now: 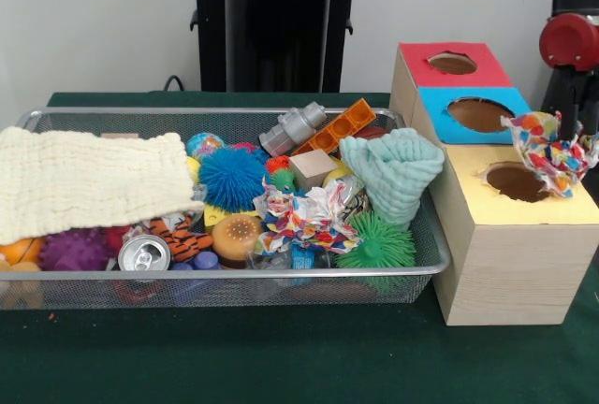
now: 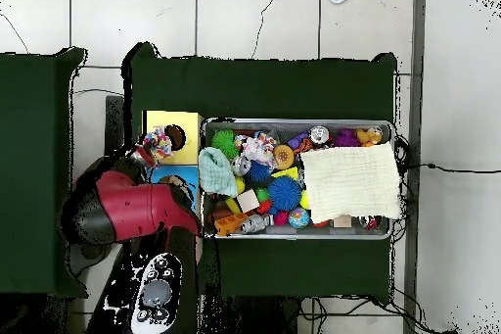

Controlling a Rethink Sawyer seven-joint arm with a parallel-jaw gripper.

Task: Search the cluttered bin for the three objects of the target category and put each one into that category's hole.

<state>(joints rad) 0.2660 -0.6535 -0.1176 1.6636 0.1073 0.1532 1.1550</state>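
Crumpled colourful paper (image 1: 550, 150) hangs clenched in the hand (image 1: 562, 142) over the box's yellow hole (image 1: 517, 181); overhead shows the red arm (image 2: 122, 208) behind it

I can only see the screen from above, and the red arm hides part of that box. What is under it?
Observer: The wooden box has two more holes there, one in a red panel and one in a blue panel.
Operator: Is the crumpled colourful paper inside the yellow panel's hole?
Observer: No. From the front it hangs over that hole's edge, above the panel.
Operator: Is the mint-green cloth lying flat?
Observer: No, it stands bunched up, higher than the wire-mesh bin's rim.
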